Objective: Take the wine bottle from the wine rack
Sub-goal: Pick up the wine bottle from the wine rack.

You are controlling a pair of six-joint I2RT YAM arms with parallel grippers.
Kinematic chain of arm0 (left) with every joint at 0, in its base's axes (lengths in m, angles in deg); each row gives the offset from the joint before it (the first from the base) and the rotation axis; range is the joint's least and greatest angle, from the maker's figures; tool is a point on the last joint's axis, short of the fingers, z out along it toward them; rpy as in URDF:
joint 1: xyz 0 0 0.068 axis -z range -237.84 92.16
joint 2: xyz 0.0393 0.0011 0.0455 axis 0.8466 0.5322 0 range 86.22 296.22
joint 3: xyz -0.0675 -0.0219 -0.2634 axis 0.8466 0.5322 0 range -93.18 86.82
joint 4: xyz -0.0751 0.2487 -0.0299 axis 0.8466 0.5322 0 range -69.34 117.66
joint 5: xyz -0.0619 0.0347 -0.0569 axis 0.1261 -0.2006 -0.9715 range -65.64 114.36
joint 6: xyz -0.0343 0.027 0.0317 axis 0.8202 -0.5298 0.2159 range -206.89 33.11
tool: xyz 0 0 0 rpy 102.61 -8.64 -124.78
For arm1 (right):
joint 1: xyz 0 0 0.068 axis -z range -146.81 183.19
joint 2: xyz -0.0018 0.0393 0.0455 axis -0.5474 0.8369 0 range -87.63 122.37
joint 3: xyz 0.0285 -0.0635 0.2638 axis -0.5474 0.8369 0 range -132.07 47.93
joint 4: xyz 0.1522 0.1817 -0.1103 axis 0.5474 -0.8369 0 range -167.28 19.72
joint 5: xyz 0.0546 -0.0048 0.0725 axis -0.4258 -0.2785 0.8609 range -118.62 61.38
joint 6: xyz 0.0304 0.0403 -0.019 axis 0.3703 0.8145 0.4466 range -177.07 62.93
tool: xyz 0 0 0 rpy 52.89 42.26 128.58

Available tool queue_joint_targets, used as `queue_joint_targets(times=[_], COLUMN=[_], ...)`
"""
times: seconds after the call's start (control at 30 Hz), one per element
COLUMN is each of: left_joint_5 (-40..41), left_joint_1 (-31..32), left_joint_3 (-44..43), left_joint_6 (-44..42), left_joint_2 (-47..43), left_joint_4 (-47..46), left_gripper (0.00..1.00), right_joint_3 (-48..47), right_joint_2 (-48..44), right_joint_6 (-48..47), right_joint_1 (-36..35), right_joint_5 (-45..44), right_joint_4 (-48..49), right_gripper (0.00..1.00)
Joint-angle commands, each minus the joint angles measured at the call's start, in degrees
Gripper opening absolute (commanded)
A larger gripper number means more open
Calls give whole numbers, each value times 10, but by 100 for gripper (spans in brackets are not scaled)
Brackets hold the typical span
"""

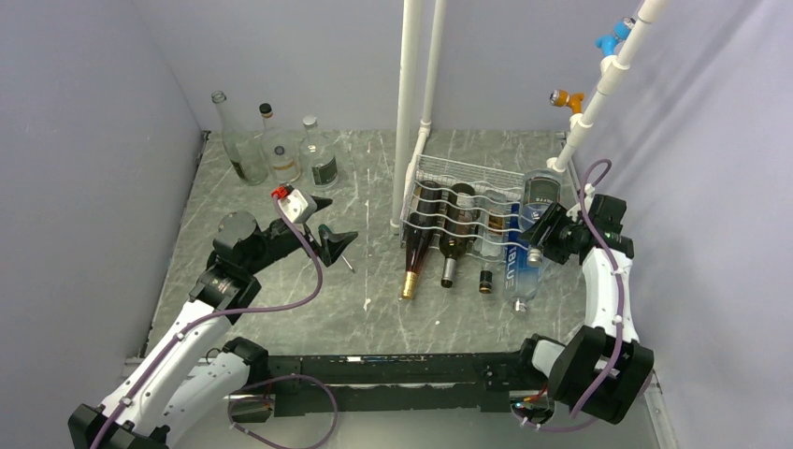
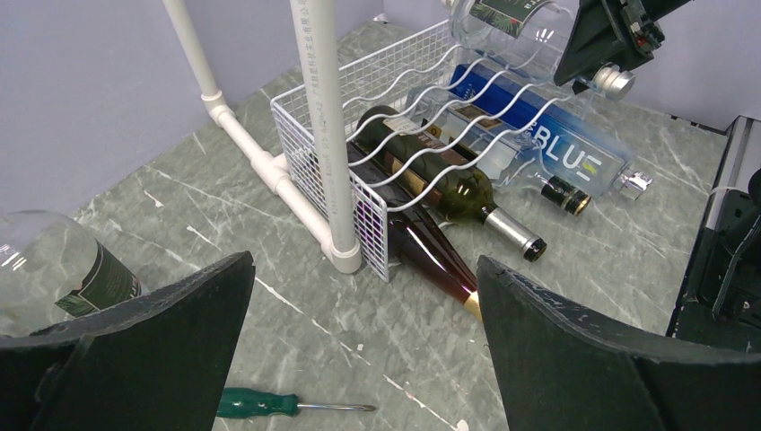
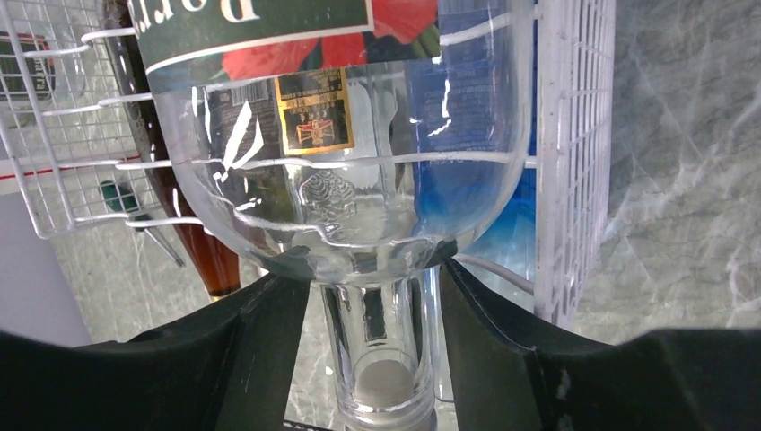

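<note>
My right gripper (image 3: 375, 296) straddles the neck (image 3: 372, 337) of the wine bottle (image 3: 341, 180); I cannot tell if it pinches yet. The smooth, rigid glass is probably slippery and breakable, so the neck suits a firm hold.

Clear wine bottle (image 1: 540, 192) lies atop the white wine rack (image 1: 458, 176), right end, neck apparently lower.

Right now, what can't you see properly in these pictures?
- Right wrist: the label of the clear bottle is cut off by the top edge.
- Right wrist: whether the right gripper touches the neck is unclear.
- Left wrist: a standing bottle is cut by the left edge and the left gripper.
- Top view: labels inside the wine rack are too small.
</note>
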State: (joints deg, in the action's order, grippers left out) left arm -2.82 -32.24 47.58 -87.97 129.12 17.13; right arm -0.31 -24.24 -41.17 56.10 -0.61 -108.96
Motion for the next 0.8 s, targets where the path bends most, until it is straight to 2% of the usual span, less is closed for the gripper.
queue_joint_targets(times=[0.0, 0.2, 0.3, 0.63, 0.77], left_joint_5=[-1, 1, 1, 3, 3], left_joint_1=[2, 2, 2, 2, 2], left_joint_3=[-23, -22, -21, -21, -21], left_joint_6=[-8, -9, -9, -11, -11], left_joint_2=[-9, -11, -13, -15, -14], left_joint_4=[-8, -6, -7, -6, -7], left_gripper=[99, 99, 99, 99, 99], right_joint_3=[6, 13, 17, 28, 27], right_joint_2=[8, 12, 11, -5, -41], right_joint_6=[11, 11, 13, 18, 16], right_joint_1=[5, 9, 11, 37, 45], right_joint_5=[26, 41, 46, 99, 131], right_joint_4=[30, 39, 43, 57, 63], right_gripper=[56, 50, 42, 0, 0])
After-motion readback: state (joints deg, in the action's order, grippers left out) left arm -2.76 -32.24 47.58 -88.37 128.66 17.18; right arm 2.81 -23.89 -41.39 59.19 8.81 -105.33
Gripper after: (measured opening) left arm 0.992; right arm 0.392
